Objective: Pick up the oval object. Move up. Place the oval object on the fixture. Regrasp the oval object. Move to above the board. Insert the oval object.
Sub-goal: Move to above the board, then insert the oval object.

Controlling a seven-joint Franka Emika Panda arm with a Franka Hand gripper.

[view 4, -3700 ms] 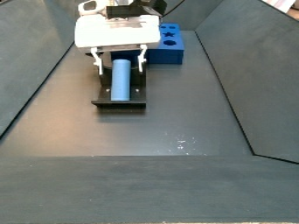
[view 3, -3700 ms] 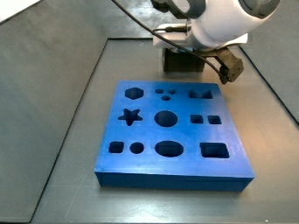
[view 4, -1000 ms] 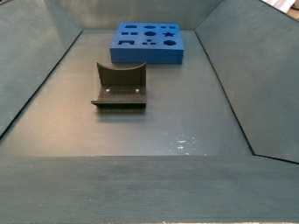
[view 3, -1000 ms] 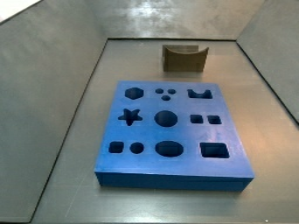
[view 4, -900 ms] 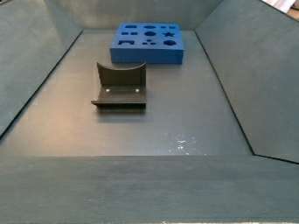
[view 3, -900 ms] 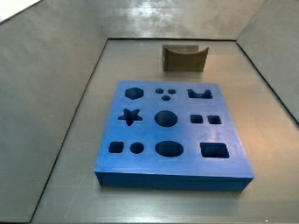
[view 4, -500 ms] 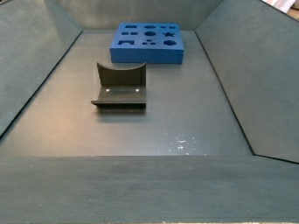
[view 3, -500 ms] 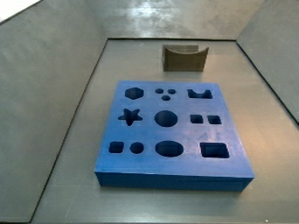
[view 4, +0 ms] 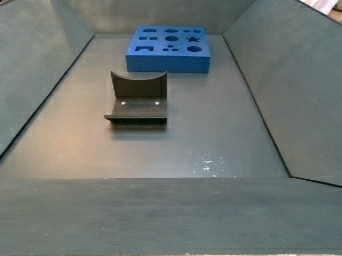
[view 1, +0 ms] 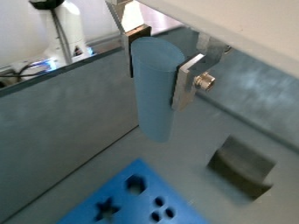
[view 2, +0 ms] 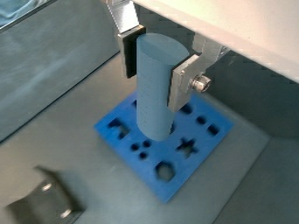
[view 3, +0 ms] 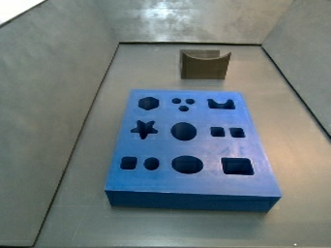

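Note:
My gripper (view 1: 158, 66) is shut on the oval object (view 1: 155, 96), a long pale blue peg with a rounded oval end, which hangs upright between the silver finger plates. Both wrist views show this grip (view 2: 158, 70). In a wrist view the peg (view 2: 156, 96) hangs high over the blue board (view 2: 149, 171), its lower end in line with the board's holes. The board also shows in both side views (view 3: 162, 145) (view 4: 167, 65). The olive-brown fixture (view 3: 203, 64) (view 4: 136, 98) stands with nothing on it. The gripper and peg are out of both side views.
The fixture also shows in both wrist views (view 1: 243, 166) (view 2: 47, 206), beside the board (view 1: 128, 197). Sloping grey walls (view 3: 58, 107) (view 4: 274, 110) enclose the dark floor on all sides.
At 3.7 s ago the gripper was open around the peg at the fixture in both side views. It has since left those views with the peg. Nothing has changed in those views over the last second.

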